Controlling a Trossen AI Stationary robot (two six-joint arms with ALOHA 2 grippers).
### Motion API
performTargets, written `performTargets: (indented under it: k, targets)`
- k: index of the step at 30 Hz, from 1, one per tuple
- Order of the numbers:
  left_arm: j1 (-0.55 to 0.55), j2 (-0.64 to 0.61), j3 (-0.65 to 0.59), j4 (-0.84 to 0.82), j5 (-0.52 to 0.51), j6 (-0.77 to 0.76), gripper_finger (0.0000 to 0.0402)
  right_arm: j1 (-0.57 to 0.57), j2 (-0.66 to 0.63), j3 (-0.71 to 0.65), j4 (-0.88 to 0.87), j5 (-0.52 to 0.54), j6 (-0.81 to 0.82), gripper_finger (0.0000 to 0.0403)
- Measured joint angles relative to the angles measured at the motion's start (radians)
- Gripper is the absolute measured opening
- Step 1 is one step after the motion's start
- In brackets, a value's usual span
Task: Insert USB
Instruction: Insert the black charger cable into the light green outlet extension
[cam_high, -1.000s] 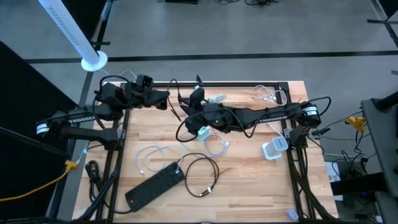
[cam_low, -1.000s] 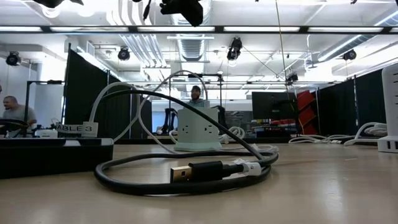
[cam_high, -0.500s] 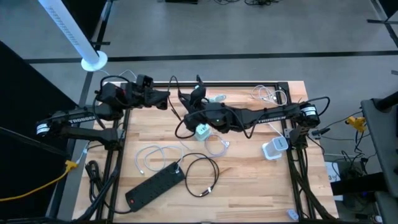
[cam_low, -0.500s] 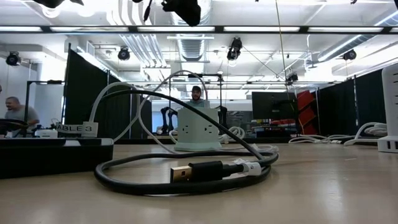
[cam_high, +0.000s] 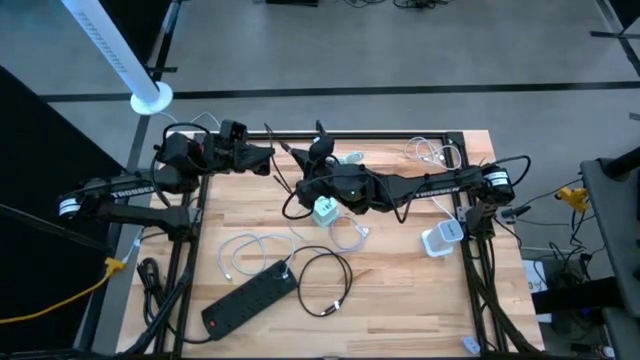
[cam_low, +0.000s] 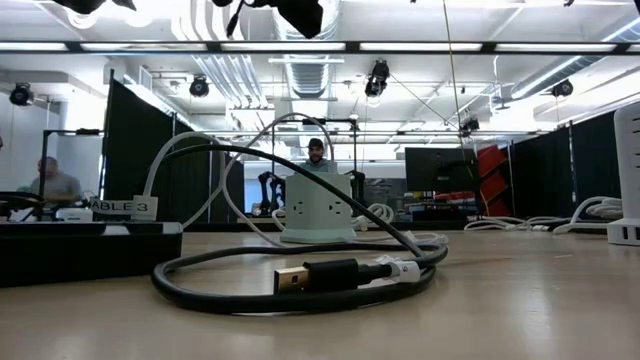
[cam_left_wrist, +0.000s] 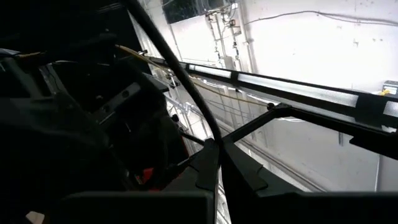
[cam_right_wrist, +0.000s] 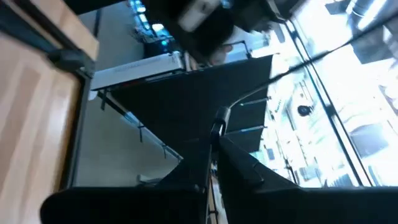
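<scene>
A black cable (cam_high: 283, 147) hangs in the air over the table's far side, between my two grippers. My left gripper (cam_high: 268, 154), at the far left, is shut on it; its wrist view shows the shut fingers (cam_left_wrist: 208, 171). My right gripper (cam_high: 316, 148), reaching in from the right, is shut on the same cable (cam_right_wrist: 219, 118). Below them a pale green charging hub (cam_high: 325, 210) stands on the table. A second black cable with a gold USB plug (cam_low: 292, 278) lies coiled near the front. My left gripper pinches the black cable (cam_left_wrist: 202, 127) between its two fingers, which point toward the table's right and slightly up. The cable runs up and away from the fingertips, clear of the table. My right gripper pinches the cable at a thicker sleeve piece (cam_right_wrist: 217, 124) just past its fingertips. From there the cable curves away, lifted clear.
A black power strip (cam_high: 248, 298) lies at the near left, with a white cable (cam_high: 245, 250) beside it. A white charger (cam_high: 440, 240) sits at the right and more white cable (cam_high: 435, 152) at the far right. People stand in the room beyond.
My right gripper's wrist has turned a little in place, and the hanging black cable's far stretch has swung slightly toward the table's left. The charging hub shows more fully beneath the arm.
</scene>
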Motion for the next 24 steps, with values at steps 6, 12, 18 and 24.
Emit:
performTargets:
  k: [6, 12, 18, 24]
  targets:
    - [0.000, 0.000, 0.000, 0.001, 0.011, 0.032, 0.0000, 0.009, -0.031, 0.003, 0.056, 0.009, 0.043, 0.0001]
    - [0.000, -0.012, 0.000, 0.052, 0.099, 0.204, 0.0000, 0.010, -0.065, 0.019, 0.057, 0.021, 0.150, 0.0001]
    - [0.000, -0.032, 0.000, 0.051, 0.147, 0.343, 0.0016, 0.011, -0.088, 0.024, 0.055, 0.016, 0.265, 0.0000]
    - [0.000, -0.035, 0.000, 0.049, 0.192, 0.484, 0.0059, 0.011, -0.137, 0.024, 0.034, -0.012, 0.453, 0.0000]
